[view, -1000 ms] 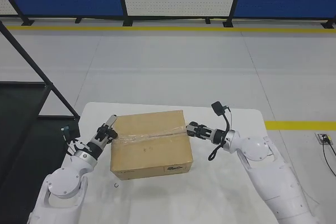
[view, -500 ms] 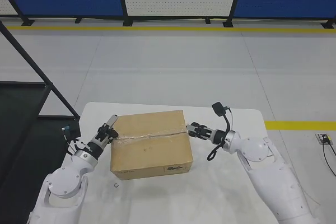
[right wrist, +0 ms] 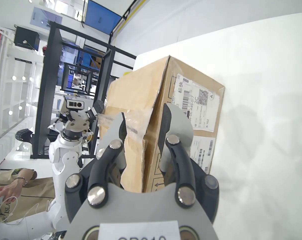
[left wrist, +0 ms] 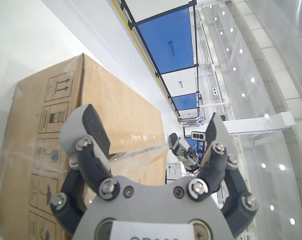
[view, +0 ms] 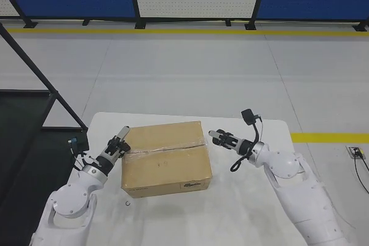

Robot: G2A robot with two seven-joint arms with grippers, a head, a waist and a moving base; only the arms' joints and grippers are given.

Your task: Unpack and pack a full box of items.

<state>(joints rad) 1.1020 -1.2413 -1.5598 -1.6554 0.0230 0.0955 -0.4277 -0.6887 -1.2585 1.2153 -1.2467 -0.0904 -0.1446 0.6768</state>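
A closed brown cardboard box (view: 165,157) stands in the middle of the white table (view: 246,209), its top seam sealed with clear tape (view: 166,149). My left gripper (view: 119,142) is open at the box's left top edge, by the tape's end (left wrist: 130,154). My right gripper (view: 214,135) is open just off the box's right top corner, apart from it. In the right wrist view the box (right wrist: 140,96) sits beyond my open fingers (right wrist: 166,118), with white labels (right wrist: 196,103) on its side. The left wrist view shows the box (left wrist: 48,116) in the left part of the picture.
A black metal frame (view: 31,92) stands off the table's left side. The table's front part and right side are bare white surface. A small dark ring (view: 128,203) lies on the table in front of the box.
My right gripper has drawn back from the box's right top edge, moving a little right and up. The left gripper and the box have stayed put.
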